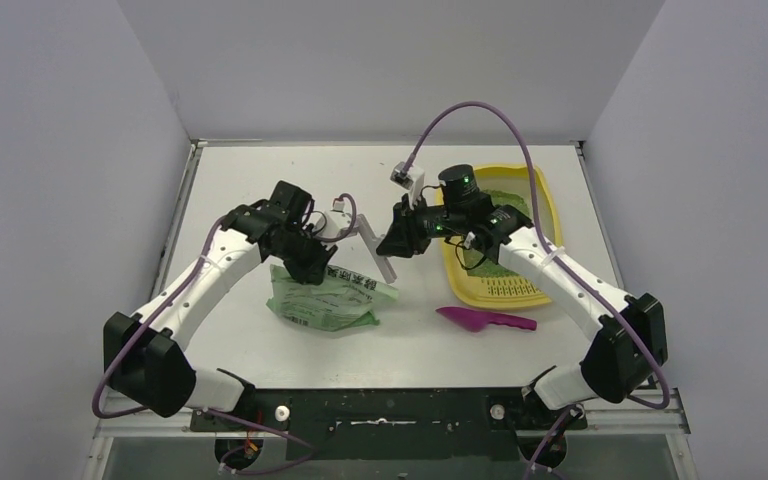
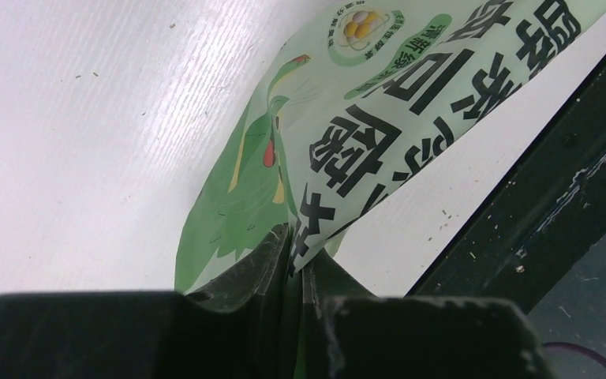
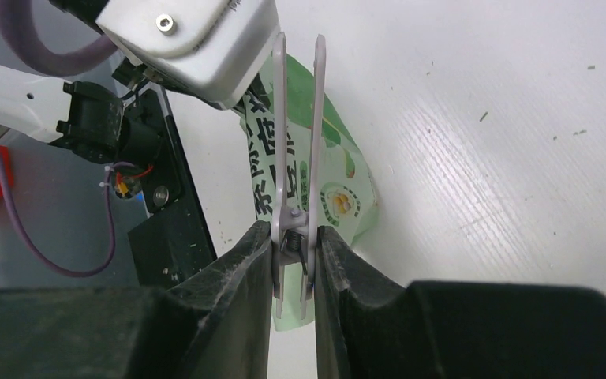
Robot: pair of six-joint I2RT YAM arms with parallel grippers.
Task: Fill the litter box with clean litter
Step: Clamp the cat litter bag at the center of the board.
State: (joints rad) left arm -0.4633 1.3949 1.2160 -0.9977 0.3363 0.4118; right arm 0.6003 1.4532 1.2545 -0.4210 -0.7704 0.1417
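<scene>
The yellow litter box (image 1: 550, 215) lies at the right of the table, with green clean litter (image 1: 505, 186) in it, partly hidden by my right arm. A light-green printed bag (image 1: 325, 297) lies left of centre. My left gripper (image 1: 312, 268) is shut on the bag's upper edge; in the left wrist view the film (image 2: 347, 118) is pinched between the jaws of that gripper (image 2: 300, 264). My right gripper (image 1: 398, 240) is shut on the hinge end of a white spring clip (image 3: 300, 118), which reaches out over the bag (image 3: 341, 189).
A magenta scoop (image 1: 485, 320) lies on the table in front of the litter box. My two wrists stand close together at mid-table; the left arm's white camera housing (image 3: 189, 39) is just beyond the clip's tips. The black front rail (image 2: 552, 181) runs near the bag.
</scene>
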